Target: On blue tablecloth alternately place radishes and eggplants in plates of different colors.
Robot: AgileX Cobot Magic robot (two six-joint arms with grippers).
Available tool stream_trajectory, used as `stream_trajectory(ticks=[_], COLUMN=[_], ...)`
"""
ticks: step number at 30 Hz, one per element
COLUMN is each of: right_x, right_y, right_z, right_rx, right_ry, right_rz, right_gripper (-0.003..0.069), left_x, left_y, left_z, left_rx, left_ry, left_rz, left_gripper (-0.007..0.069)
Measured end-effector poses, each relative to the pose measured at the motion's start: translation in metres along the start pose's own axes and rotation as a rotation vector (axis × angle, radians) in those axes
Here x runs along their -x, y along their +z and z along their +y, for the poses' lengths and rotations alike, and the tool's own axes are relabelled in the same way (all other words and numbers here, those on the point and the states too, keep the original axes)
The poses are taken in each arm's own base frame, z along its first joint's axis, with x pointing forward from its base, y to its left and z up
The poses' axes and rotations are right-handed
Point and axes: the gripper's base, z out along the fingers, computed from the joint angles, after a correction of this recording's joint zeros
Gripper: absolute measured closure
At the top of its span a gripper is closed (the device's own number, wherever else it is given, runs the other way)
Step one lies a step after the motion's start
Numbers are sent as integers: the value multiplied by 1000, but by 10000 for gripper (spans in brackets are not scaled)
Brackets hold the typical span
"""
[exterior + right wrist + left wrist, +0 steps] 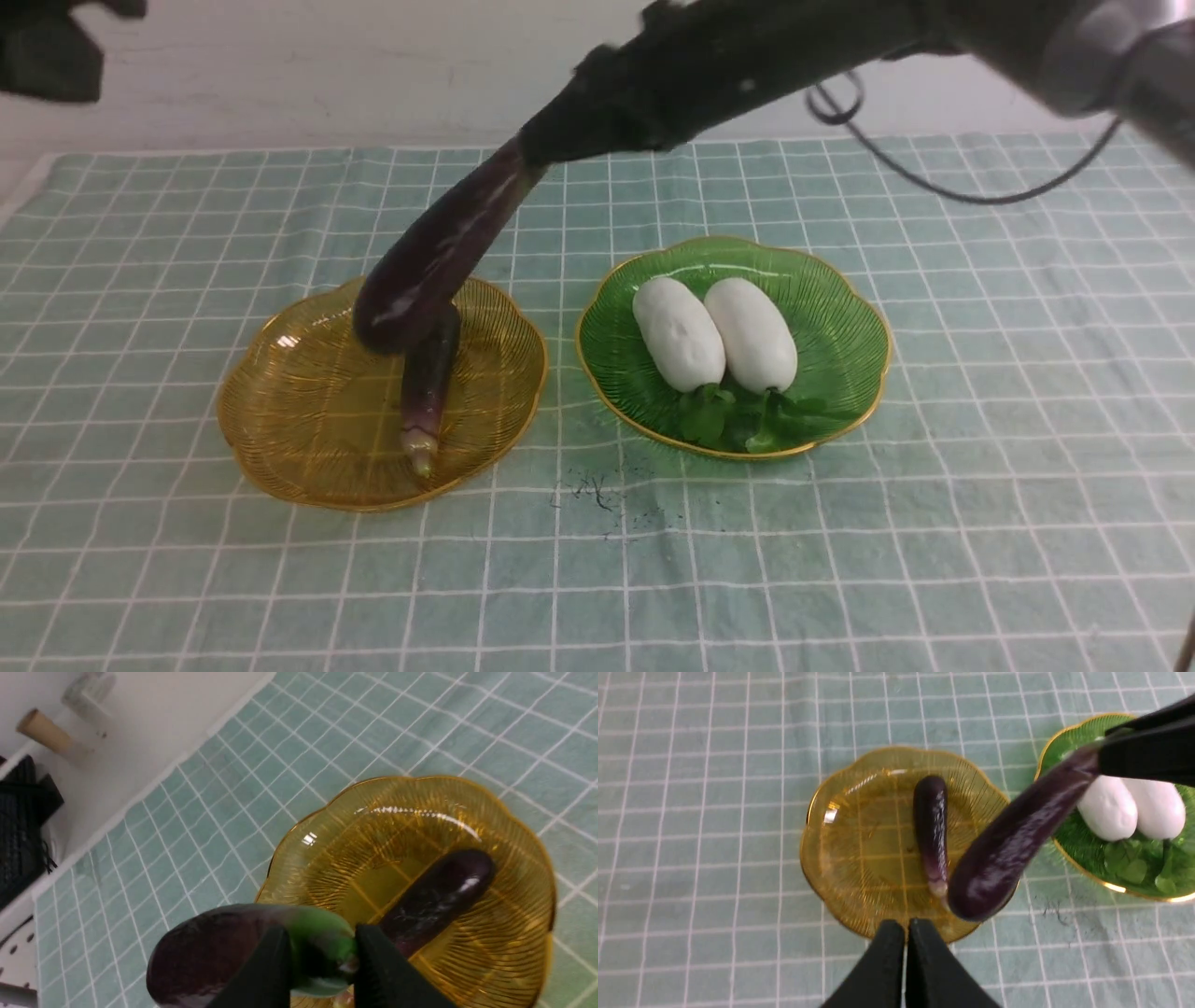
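My right gripper [551, 149] is shut on the green stem end of a dark-purple eggplant [439, 252], which hangs slanting down over the amber-yellow plate [299, 420]. In the right wrist view its fingers [266, 970] pinch the green cap of that eggplant [210, 952]. A second, slimmer eggplant [428, 383] lies in the amber plate. Two white radishes [678, 331] [752, 333] lie side by side in the green plate [840, 317], leaves toward me. My left gripper [906, 926] is shut and empty, held high at the far left. The blue tablecloth [980, 467] covers the table.
A small dark smudge [597, 495] marks the cloth in front of the gap between the plates. The right arm's cable [934, 187] loops above the far right of the cloth. A white wall edge borders the far side.
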Motion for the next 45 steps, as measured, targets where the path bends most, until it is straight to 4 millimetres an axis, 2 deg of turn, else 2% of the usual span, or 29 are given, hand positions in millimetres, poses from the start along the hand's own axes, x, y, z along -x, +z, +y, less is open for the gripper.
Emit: stream_trajectory(ticks=[3, 8, 11, 16, 19, 22, 24, 27, 29, 34, 36, 37, 39, 41, 42, 43, 45], right_x=[-11, -28, -35, -43, -47, -48, -48, -48, -44, -20, 1, 2, 13, 17, 21, 22, 26], right_y=[46, 96, 112, 123, 127, 129, 128, 126, 113, 62, 11, 6, -41, -60, -92, -111, -149], right_z=[23, 24, 15, 5, 2, 1, 2, 3, 4, 4, 13, 12, 24, 31, 43, 52, 73], right_rx=[-61, -173, -210, -220, -219, -217, -215, -207, -199, -232, -282, -288, -353, -386, -442, -477, -547], right_ry=[-35, -45, -23, 8, 19, 30, 33, 33, 37, 46, 15, 17, -14, -29, -31, -34, -47], right_rz=[8, -43, -80, -91, -85, -84, -80, -65, -23, -2, 8, 8, 53, 62, 80, 88, 61], right_gripper=[496, 496, 498, 480, 405, 279, 151, 92, 53, 60, 101, 111, 211, 258, 389, 469, 579], left_x=[-30, -62, -71, -78, -80, -80, -80, -80, -80, -79, -79, -79, -79, -79, -79, -79, -80], left_y=[-6, -19, -33, -49, -53, -54, -53, -53, -53, -53, -53, -53, -53, -53, -53, -53, -53], left_z=[8, 17, 21, 26, 27, 27, 27, 27, 28, 28, 28, 28, 28, 28, 28, 28, 28], left_rx=[16, 24, 21, 25, 23, 23, 23, 24, 34, 41, 41, 41, 41, 41, 41, 42, 42], left_ry=[-35, -67, -77, -81, -82, -83, -82, -82, -79, -78, -78, -78, -78, -78, -78, -77, -77], left_rz=[29, 30, -9, -66, -79, -80, -79, -79, -82, -84, -84, -84, -84, -84, -84, -84, -82], left_gripper=[631, 631, 631, 631, 631, 631, 631, 631, 631, 631, 631, 631, 631, 631, 631, 631, 631])
